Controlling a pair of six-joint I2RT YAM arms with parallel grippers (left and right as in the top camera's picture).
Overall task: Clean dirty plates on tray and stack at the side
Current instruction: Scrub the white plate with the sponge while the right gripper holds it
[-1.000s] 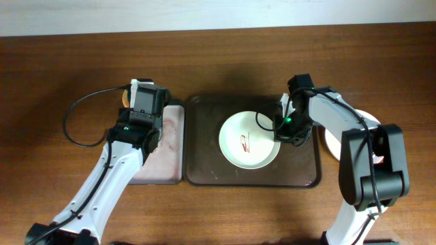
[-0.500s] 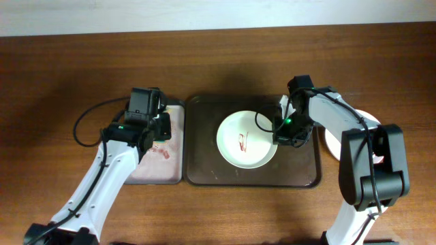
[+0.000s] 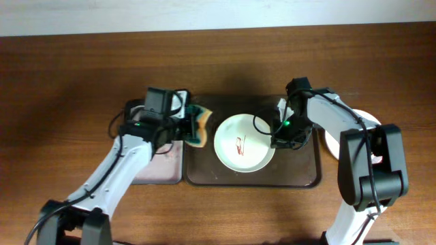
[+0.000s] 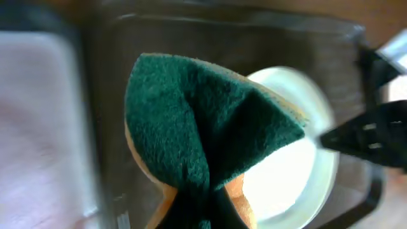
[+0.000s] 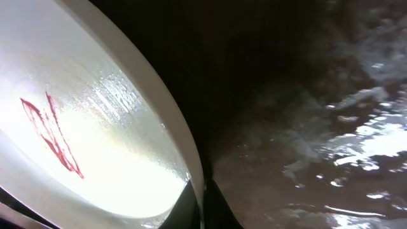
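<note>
I take this for a robotics lab bench: a brown wooden tabletop, a plain white wall along the frame's top edge, and white-and-black cabled robot arms.

1. A big brown wooden table fills most of the view from above. Thin lines in the wood run from side to side.
2. The wood looks darker near the top left corner and lighter near the bottom.
3. A flat, pale pink mat lies on the table, a little left of the middle. It has round corners. In the left wrist view it is only a pale blur at the left edge.
4. A plain white strip runs along the top, behind the far edge of the table.
</note>
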